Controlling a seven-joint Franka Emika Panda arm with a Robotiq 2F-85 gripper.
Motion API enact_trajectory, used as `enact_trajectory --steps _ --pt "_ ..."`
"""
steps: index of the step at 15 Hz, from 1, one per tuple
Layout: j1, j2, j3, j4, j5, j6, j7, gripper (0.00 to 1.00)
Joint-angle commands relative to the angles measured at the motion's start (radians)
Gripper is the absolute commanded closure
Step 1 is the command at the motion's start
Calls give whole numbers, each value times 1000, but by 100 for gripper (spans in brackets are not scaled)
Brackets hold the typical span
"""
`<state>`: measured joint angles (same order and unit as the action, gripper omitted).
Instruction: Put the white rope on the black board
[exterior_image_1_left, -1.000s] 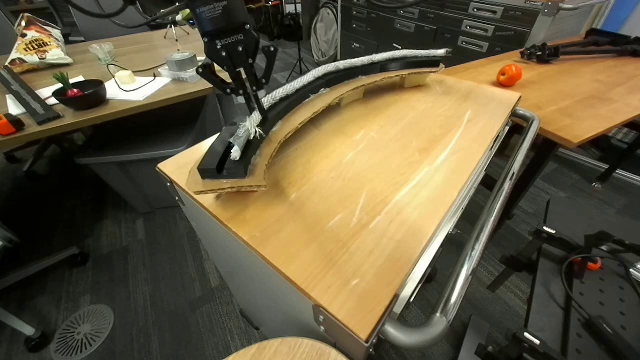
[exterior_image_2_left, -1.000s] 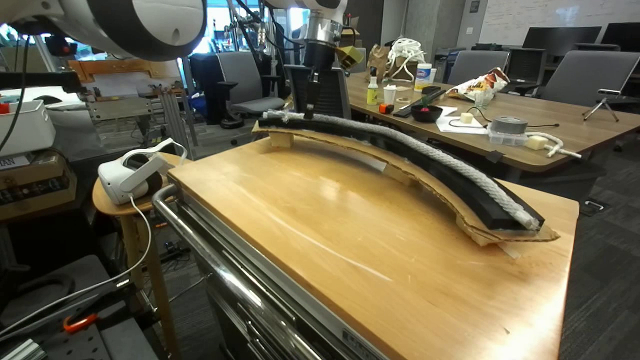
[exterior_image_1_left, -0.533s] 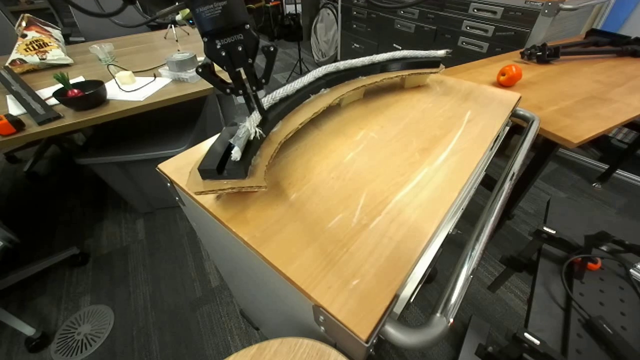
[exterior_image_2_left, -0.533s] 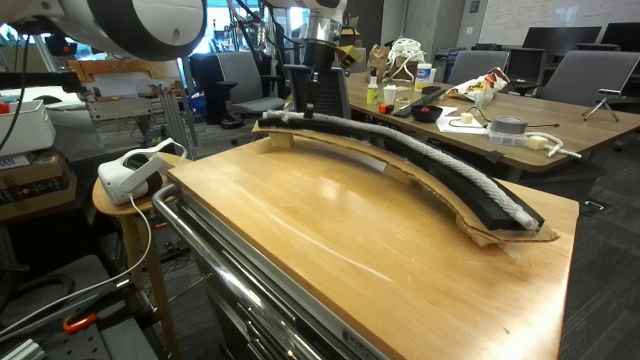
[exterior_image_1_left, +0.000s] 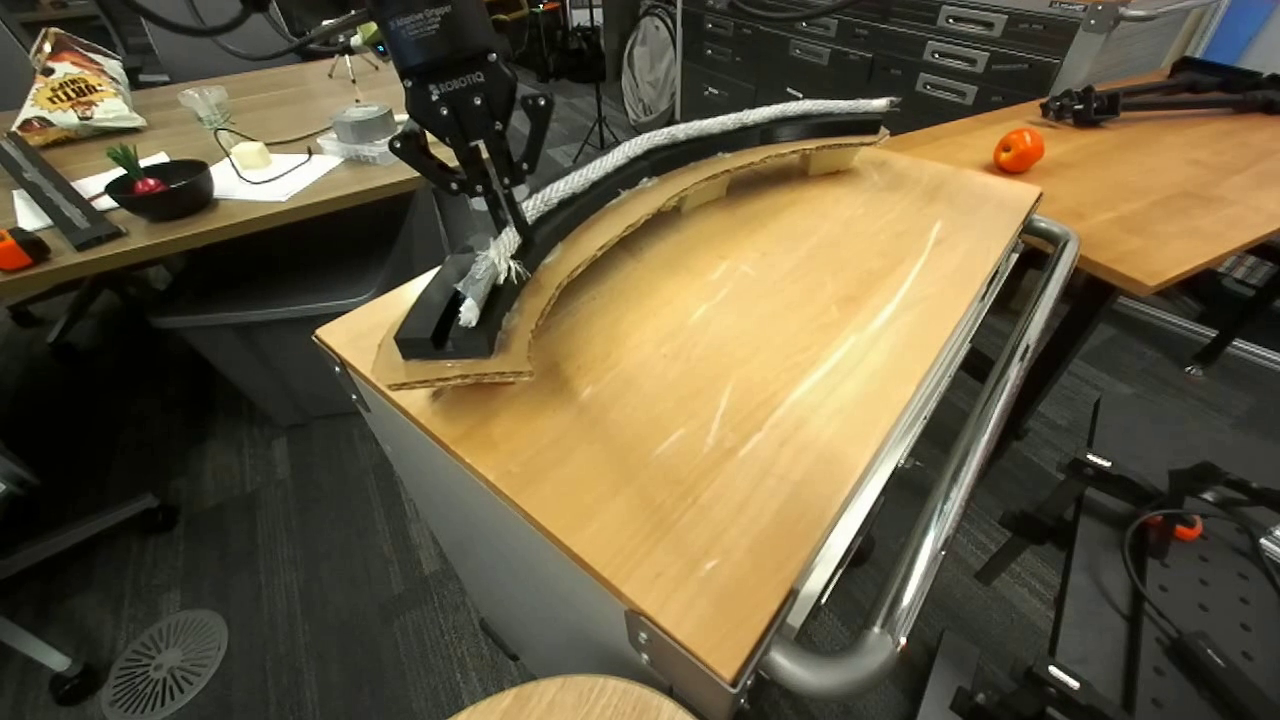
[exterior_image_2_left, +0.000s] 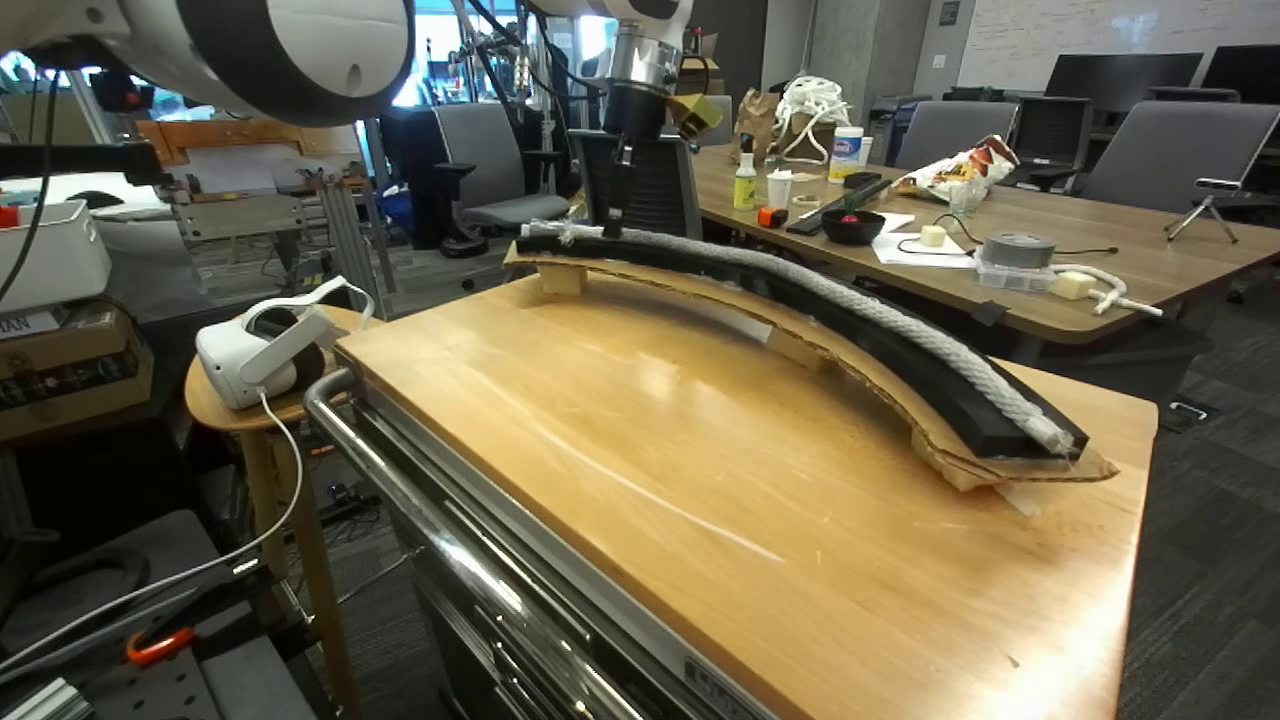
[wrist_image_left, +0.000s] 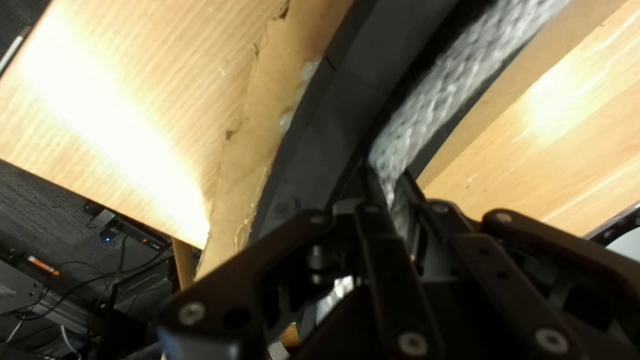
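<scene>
The end effector (wrist_image_left: 388, 177) clamps the rope (exterior_image_1_left: 640, 146) near its taped end (exterior_image_1_left: 476, 297), a fingertip on either side and the weave running between them in the wrist view. The rope lies along the board (exterior_image_1_left: 447, 345), following its curve in both exterior views; how snugly it is seated there cannot be told. A cardboard strip (exterior_image_1_left: 608, 222) on small blocks (exterior_image_2_left: 563, 281) raises the board above the wooden counter (exterior_image_1_left: 720, 400). In an exterior view, a headset (exterior_image_2_left: 238, 355) rests on a stool (exterior_image_2_left: 300, 404) near the counter, while a bowl (exterior_image_2_left: 852, 234) and a chip bag (exterior_image_2_left: 955, 176) sit on a second counter (exterior_image_2_left: 1150, 240), behind the board.
</scene>
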<state>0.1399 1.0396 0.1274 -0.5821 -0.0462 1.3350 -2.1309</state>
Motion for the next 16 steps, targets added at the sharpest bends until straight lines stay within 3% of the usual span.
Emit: enact_trajectory --steps 1,8,9,10,12,16 --pt "5 35 15 66 27 -13 31 91" --pt "-25 35 23 78 103 -3 85 91" --pt "-25 35 18 78 103 -2 87 84" --pt "-25 34 13 78 99 1 91 62" --pt "-30 31 10 79 95 2 96 59" --pt "-67 8 25 91 131 41 123 30"
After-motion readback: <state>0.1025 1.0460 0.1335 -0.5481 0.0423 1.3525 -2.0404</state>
